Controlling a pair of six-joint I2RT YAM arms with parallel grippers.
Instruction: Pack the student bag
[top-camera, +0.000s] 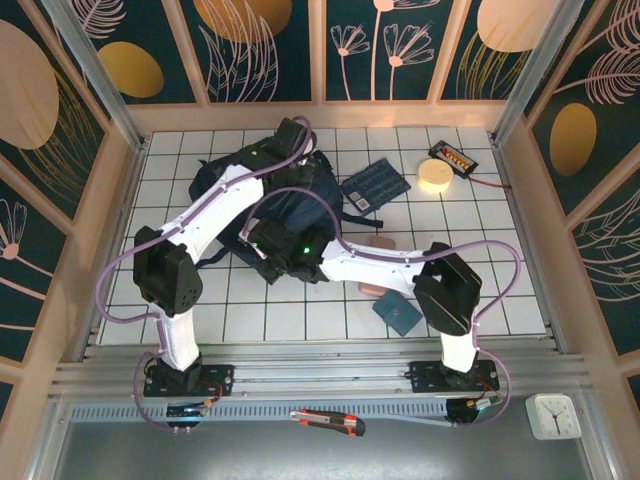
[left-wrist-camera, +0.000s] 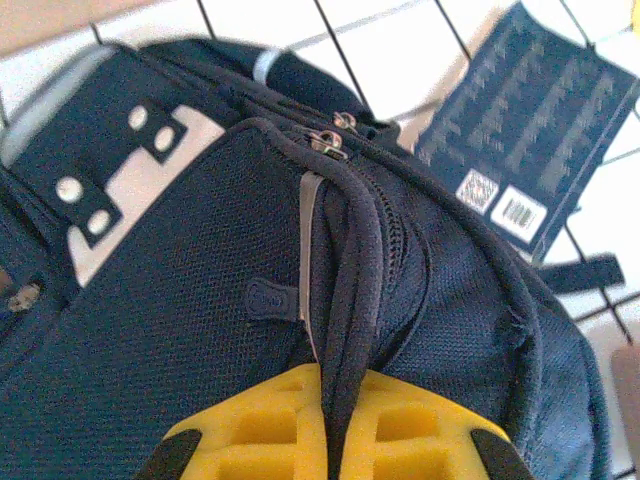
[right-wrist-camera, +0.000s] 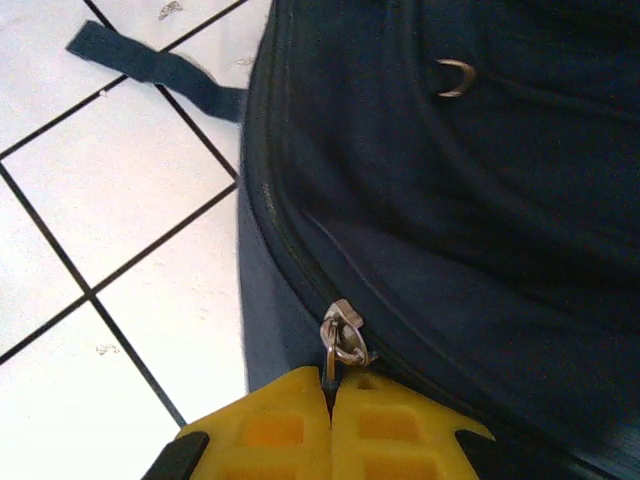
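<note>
You are seeing one student bag (left-wrist-camera: 180, 330), one navy booklet (top-camera: 375, 184), one pale yellow roll (top-camera: 434, 177), one black device (top-camera: 453, 157), one teal case (top-camera: 398, 312), one utility knife (top-camera: 330, 421) and one clock (top-camera: 553, 416).

Navy-blue student bag (top-camera: 303, 197), lying on the white tiled table (top-camera: 500, 262), white-grey patch near top, dark strap trailing

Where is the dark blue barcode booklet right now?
Top view: the booklet lies on the tiled table, right of centre toward the back, between the student bag and a pale yellow disc.
</note>
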